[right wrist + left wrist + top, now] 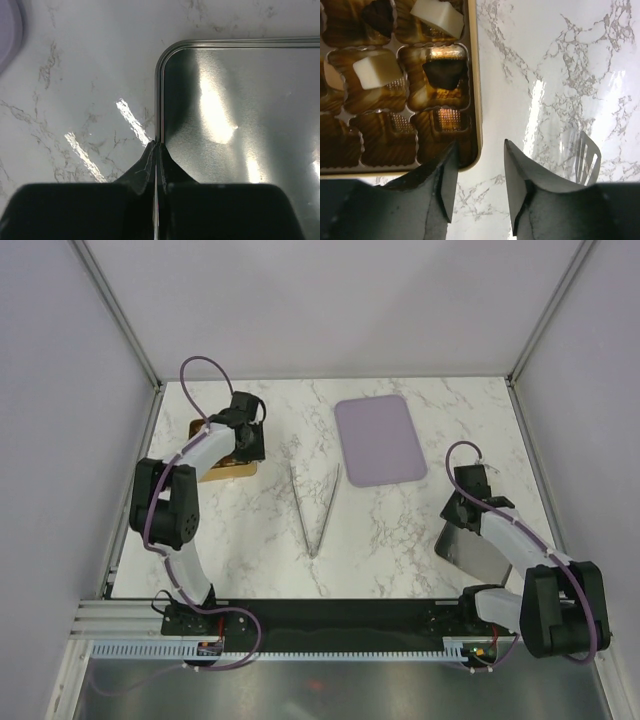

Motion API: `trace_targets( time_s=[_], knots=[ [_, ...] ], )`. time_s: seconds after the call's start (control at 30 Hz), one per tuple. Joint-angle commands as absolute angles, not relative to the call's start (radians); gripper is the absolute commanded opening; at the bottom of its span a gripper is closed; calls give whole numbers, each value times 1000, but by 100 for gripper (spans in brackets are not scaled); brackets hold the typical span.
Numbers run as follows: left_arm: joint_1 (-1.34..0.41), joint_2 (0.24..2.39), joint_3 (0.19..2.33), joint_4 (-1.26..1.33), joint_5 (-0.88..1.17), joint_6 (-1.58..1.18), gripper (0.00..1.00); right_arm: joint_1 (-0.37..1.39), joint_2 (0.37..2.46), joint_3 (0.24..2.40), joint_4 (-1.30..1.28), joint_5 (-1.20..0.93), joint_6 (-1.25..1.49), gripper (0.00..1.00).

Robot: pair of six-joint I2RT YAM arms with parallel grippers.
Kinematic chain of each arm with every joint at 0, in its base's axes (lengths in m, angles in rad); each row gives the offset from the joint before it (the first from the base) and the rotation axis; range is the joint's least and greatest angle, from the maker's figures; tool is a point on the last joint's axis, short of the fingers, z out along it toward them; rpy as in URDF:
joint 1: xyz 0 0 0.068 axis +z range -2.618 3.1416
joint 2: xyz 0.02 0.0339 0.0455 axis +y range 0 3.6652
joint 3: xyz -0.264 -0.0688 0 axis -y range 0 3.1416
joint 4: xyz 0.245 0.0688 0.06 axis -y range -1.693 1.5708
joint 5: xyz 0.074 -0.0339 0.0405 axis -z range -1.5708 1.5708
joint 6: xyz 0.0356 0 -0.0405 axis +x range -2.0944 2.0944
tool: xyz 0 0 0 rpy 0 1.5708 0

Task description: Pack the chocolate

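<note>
1. Left gripper (pixel 480 150): nearest the left wrist camera. Its two fingers are spread with nothing between them, and it hangs over the box's near corner, straddling the rim.
2. Chocolate (pixel 377 70): all the visible pieces sit in the box's cells. Four are counted with certainty in the left wrist view: two cream-white blocks and two dark pieces, one to a cell. A tan shape at the view's left edge is cut off, so I cannot tell whether it is a fifth.
3. Box (pixel 474 60): one, golden-brown and compartmented, lying open at the table's left side under the left arm. At least two cells in the row nearest the gripper are empty. The arm hides the rest of the box in the top view, so the full cell count cannot be told.
4. Tongs (pixel 313 550): one pair, metal, lying flat on the table in a V between the two arms, apart from the box.
5. Tray (pixel 378 440): one, lilac and bare, right of the tongs and towards the far edge.
6. Lid (pixel 235 125): one, with a plain silver surface and a rounded corner, lying at the table's near right.
7. Right gripper (pixel 156 146): its two fingers are pressed together on the lid's rim just below its rounded corner, apparently pinching it.
8. Table (pixel 400 530): one, white marble pattern.
</note>
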State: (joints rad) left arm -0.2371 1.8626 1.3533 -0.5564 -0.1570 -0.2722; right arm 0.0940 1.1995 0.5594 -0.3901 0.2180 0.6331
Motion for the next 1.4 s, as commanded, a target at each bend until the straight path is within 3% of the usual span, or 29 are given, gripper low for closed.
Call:
trace_targets(
  time_s=[0.0, 0.2, 0.33, 0.47, 0.57, 0.6, 0.63, 0.9, 1.13, 1.37],
  knots=[
    [-233, 1769, 1368, -594, -140, -319, 50, 92, 1145, 590, -385, 193, 614, 0],
    [-232, 1660, 1410, -635, -5, -324, 63, 91, 1051, 761, -436, 21, 565, 0],
    [-235, 1569, 1419, -606, 311, -350, 70, 92, 1019, 891, -407, -227, 560, 0],
    [-235, 1450, 1346, -447, 707, -464, 75, 92, 980, 969, -237, -411, 710, 0],
    [-235, 1375, 1234, -446, 709, -465, 75, 95, 931, 982, -33, -442, 883, 0],
    [-236, 1358, 1201, -32, 851, -623, 80, 95, 930, 985, 22, -445, 918, 0],
    [-239, 1347, 1145, 41, 917, -911, 84, 95, 930, 986, 117, -446, 974, 0],
    [-349, 1359, 973, 567, 907, -1529, 99, 124, 966, 954, 477, -402, 1091, 0],
    [-512, 1509, 966, 854, 779, -1888, 100, 210, 985, 897, 610, -298, 1013, 0],
    [-609, 1646, 996, 1011, 692, -2043, 100, 253, 980, 862, 621, -259, 897, 0]
  ],
)
